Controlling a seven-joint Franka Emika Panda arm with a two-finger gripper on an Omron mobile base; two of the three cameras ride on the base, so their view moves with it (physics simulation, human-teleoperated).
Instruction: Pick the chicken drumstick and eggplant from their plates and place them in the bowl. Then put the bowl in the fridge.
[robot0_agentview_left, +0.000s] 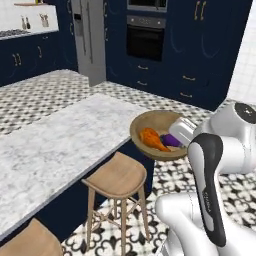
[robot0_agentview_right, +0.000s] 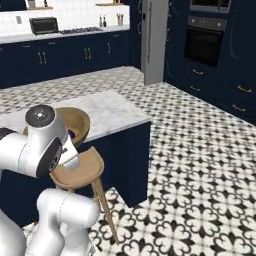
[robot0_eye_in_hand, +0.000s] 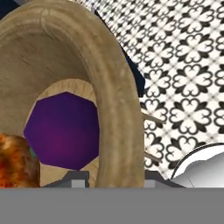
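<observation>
Hand view: two-finger gripper pinches the thick rim wall of the round light-brown wooden bowl, one dark finger tip inside the wall, the other outside, jaws pressed narrow on the rim. Small dark purple rounded eggplant sits on the bowl floor, small orange-brown chicken drumstick touching it beside.

Left base view shows bowl held off the corner of the grey-white marble counter, out over the round wooden stool and patterned floor tiles, not resting on anything I can see. Drumstick and eggplant both inside, side by side. White Franka arm is folded close to the base.

Tall grey metallic fridge stands well apart at the far wall, between navy cabinets and the black wall oven; its doors look closed.

Step in hand, by my judgement: carry bowl to fridge. One-sided rim grip, so keep the bowl level, move slow, avoid sharp wrist rolls or food tips out. Door needs opening first.
</observation>
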